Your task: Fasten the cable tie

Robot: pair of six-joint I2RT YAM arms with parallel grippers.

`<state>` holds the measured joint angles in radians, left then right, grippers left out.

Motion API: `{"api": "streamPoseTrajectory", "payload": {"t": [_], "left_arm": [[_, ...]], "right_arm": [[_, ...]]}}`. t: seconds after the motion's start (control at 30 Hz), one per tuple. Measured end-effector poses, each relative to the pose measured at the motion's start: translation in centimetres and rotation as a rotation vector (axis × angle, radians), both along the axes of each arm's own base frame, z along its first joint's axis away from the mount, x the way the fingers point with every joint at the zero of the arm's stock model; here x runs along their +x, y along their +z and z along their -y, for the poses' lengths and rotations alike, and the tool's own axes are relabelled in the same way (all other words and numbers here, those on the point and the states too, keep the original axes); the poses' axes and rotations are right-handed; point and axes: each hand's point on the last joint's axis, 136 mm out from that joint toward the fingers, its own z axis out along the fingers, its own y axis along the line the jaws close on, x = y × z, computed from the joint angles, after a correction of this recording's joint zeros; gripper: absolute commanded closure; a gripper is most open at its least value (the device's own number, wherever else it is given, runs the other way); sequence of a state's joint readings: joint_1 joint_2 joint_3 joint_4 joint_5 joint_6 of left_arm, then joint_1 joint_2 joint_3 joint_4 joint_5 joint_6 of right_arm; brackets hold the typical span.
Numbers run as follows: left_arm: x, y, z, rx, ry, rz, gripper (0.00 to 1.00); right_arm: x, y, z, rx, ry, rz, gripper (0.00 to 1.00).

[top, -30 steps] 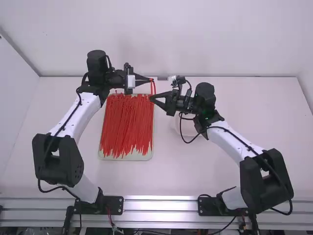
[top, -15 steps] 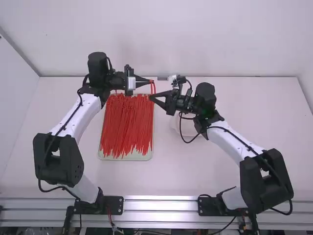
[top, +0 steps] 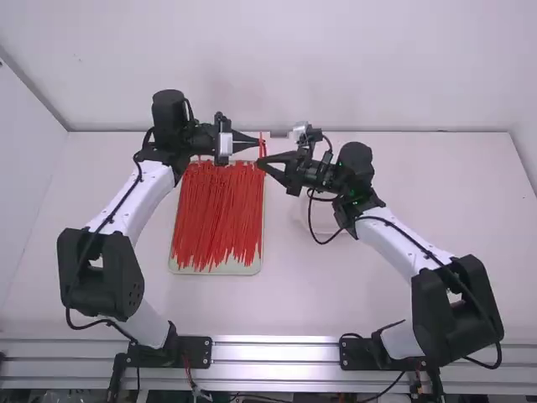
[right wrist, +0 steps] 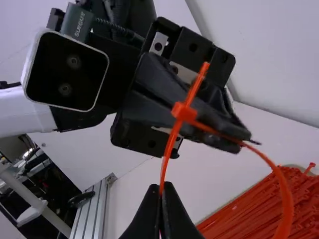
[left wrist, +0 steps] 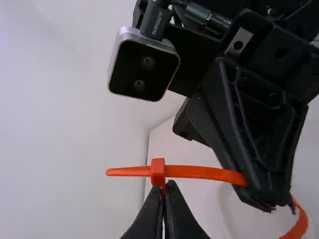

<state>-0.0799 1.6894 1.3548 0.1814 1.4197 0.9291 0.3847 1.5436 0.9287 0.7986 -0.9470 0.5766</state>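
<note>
Nearest the arm bases, a tray (top: 216, 271) heaped with spare ties (top: 218, 210) lies on the white table (top: 445, 193), left of the middle. By the tray's far right corner the two arms meet in the air. The right claw (top: 263, 164) is the nearer of the two. It is pinched tight on the strap (left wrist: 199, 173) of a single red cable tie (top: 262, 144), a short way along from the head. Just past it, the left claw (left wrist: 162, 201) is closed just as narrowly, nipping the strap right behind the head (left wrist: 158, 169). The tip (left wrist: 115, 172) pokes out on the far side of the head, so the strap is threaded, and the rest bends away in a wide, loose loop.

The tie looks to be thin nylon: nearly weightless, springy along the strap, smooth and likely slippery in a hard grip, with only the small head being stiff. A firm pinch matters more than strength, and the flat faces of the strap give the better hold; gripped by the edges it would probably twist out. I judge the head the right anchor for one claw. To draw the loop tight, the other would do best to take the short tip where it leaves the head and pull straight along the strap's line; pushing from the loop side risks buckling.
</note>
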Motion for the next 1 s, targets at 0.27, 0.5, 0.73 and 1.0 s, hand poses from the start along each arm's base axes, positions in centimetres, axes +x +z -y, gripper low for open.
{"api": "streamPoseTrajectory", "payload": {"t": [0.27,0.5,0.73,1.0], "left_arm": [[-0.3,-0.3,0.1,0.001,-0.012,-0.039,0.98],[-0.4,-0.6,0.1,0.003,-0.012,-0.07,0.98],[-0.6,-0.7,0.4,0.005,-0.018,-0.08,0.98],[-0.7,-0.8,0.8,0.007,-0.022,-0.081,0.98]], "right_arm": [[0.5,0.3,0.9,0.015,-0.008,-0.021,1.0],[0.3,1.1,1.2,0.037,0.004,-0.001,0.99],[0.3,1.4,1.2,0.044,0.005,0.019,0.99],[0.2,1.5,1.0,0.046,0.004,0.02,0.98]]}}
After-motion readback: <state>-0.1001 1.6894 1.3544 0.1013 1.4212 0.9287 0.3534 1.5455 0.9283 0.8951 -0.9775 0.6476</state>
